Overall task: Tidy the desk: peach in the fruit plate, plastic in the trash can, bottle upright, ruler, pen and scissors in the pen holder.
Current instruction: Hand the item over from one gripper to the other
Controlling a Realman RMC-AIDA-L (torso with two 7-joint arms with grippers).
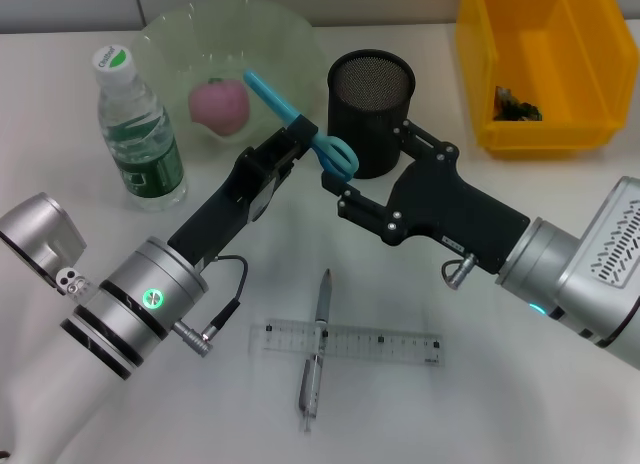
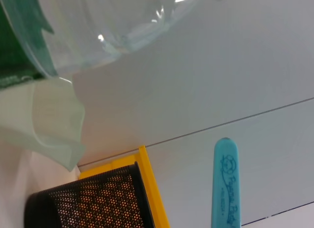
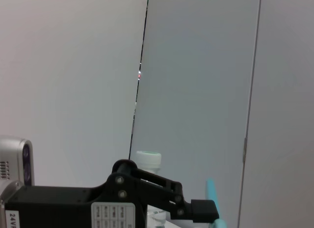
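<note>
Ruler (image 1: 345,342) and pen (image 1: 317,354) lie crossed on the worktop (image 1: 520,404) nearest me. Beyond them, the left gripper (image 1: 303,144) has its jaws shut on the scissors (image 1: 300,122), held beside the pen holder (image 1: 371,112). The right gripper (image 1: 335,189) waits just below the handles, jaws seemingly spread. A handover could slip or clip the holder's rim. Peach (image 1: 220,107) sits in the plate (image 1: 175,34).
</note>
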